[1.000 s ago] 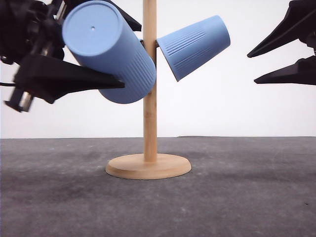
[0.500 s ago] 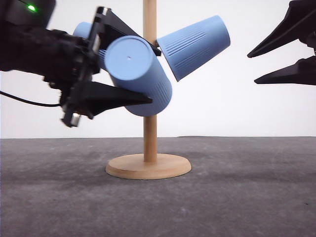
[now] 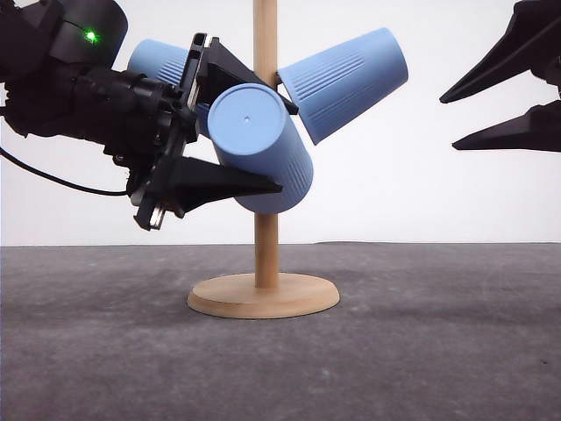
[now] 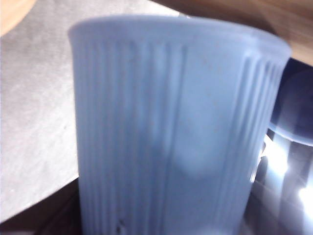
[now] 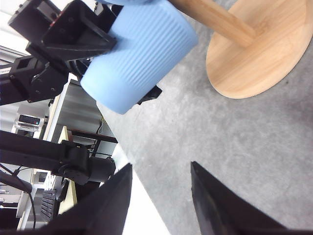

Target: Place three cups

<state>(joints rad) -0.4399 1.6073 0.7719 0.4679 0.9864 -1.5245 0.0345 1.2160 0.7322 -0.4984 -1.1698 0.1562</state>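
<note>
1. Left gripper [image 3: 230,149] has its jaws clamped on a blue cup [image 3: 260,147], base turned toward the camera, mouth angled in toward the wooden post [image 3: 266,132].
2. Two more cups are up on the stand: one [image 3: 344,81] hangs at 2 o'clock of the post, another [image 3: 158,61] peeks out at 10 o'clock behind the left arm.
3. Right gripper [image 3: 507,96] waits off at 3 o'clock, jaws spread wide, holding nothing.
4. By my reckoning this is the third cup going on. Whether its mouth is over a peg, I cannot tell.
5. Next call: seat the cup fully on its peg, then part the jaws and back away toward 9 o'clock without nudging the stand's round base [image 3: 263,295] on the desk [image 3: 438,351].
</note>
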